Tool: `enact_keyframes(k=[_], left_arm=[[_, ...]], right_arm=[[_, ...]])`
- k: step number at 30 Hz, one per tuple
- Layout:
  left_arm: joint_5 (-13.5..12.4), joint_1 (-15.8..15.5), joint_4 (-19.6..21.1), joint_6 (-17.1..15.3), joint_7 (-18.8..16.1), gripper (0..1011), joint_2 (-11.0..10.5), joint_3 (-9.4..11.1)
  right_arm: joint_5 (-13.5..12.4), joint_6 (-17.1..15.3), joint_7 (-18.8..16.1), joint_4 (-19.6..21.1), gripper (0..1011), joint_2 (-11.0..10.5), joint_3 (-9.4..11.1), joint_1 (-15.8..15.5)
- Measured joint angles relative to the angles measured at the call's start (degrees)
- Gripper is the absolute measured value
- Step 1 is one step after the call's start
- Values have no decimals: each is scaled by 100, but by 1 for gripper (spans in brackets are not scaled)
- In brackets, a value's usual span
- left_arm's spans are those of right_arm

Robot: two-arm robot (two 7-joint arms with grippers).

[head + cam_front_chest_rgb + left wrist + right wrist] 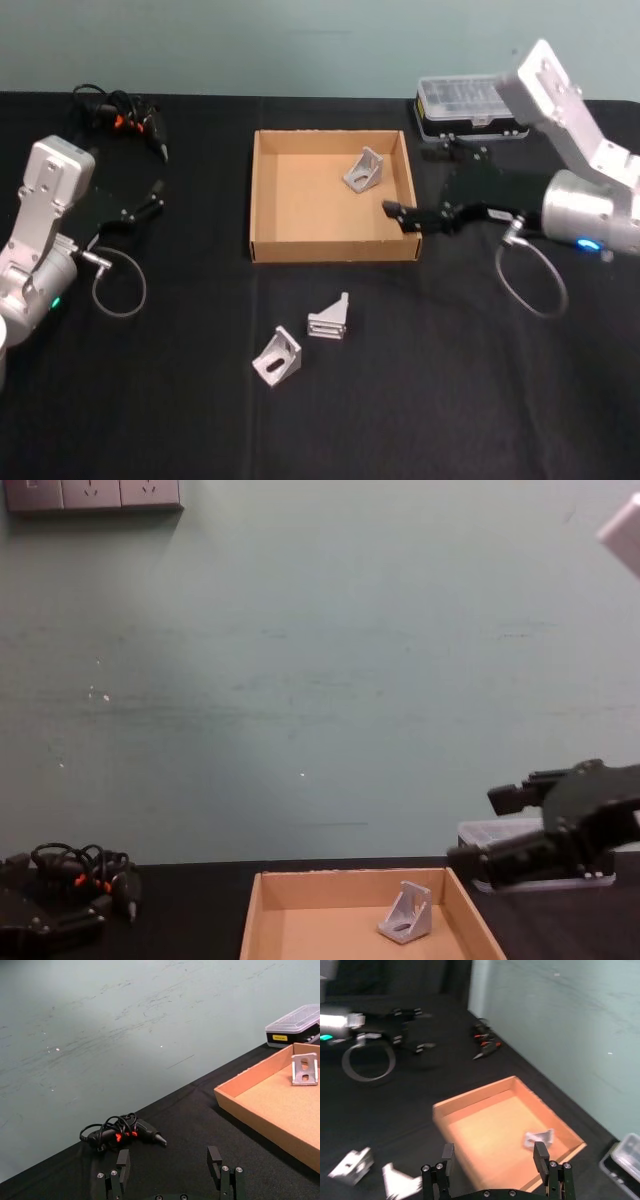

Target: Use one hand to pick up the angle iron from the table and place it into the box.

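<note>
The tan cardboard box [330, 250] sits mid-table on the black table [450, 380]. One grey angle iron [365, 170] lies inside it near the far right corner, also visible as the angle iron [538, 1137] in the right wrist view and the angle iron [405, 915] in the chest view. Two more angle irons [328, 318] [277, 357] lie on the table in front of the box. My right gripper [395, 212] hovers over the box's right wall, open and empty. My left gripper [150, 195] rests open at the far left.
A black plastic case with a clear lid [465, 108] stands behind the right arm. A black tool with a coiled cord [125, 115] lies at the back left. Cable loops hang by both wrists. Bare tabletop stretches across the front.
</note>
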State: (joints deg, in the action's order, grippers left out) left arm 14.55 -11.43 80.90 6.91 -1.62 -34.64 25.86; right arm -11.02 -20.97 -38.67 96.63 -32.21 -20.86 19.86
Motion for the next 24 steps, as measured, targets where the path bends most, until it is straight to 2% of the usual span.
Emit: enact_keyframes(k=[5,11,17,20,21,24], left_arm=[[0,0,0,0,0,1011,0,0],[0,-1,0,0,0,1011,0,0],[0,0,0,0,0,1011,0,0],[0,-1,0,0,0,1011,0,0],[0,-1,0,0,0,1011,0,0],[0,0,0,0,0,1011,0,0]], right_arm=[[-207,148,-513,135,1000,-450,-59,-135],[-354,192,-969,21,1000,-743,-249,-113],[-402,217,-1171,-145,1000,-842,-462,-58],[-385,227,-1249,-281,1000,-848,-667,-7],[-385,227,-1249,-281,1000,-848,-667,-7],[-287,242,-1258,-435,1000,-803,-900,47]])
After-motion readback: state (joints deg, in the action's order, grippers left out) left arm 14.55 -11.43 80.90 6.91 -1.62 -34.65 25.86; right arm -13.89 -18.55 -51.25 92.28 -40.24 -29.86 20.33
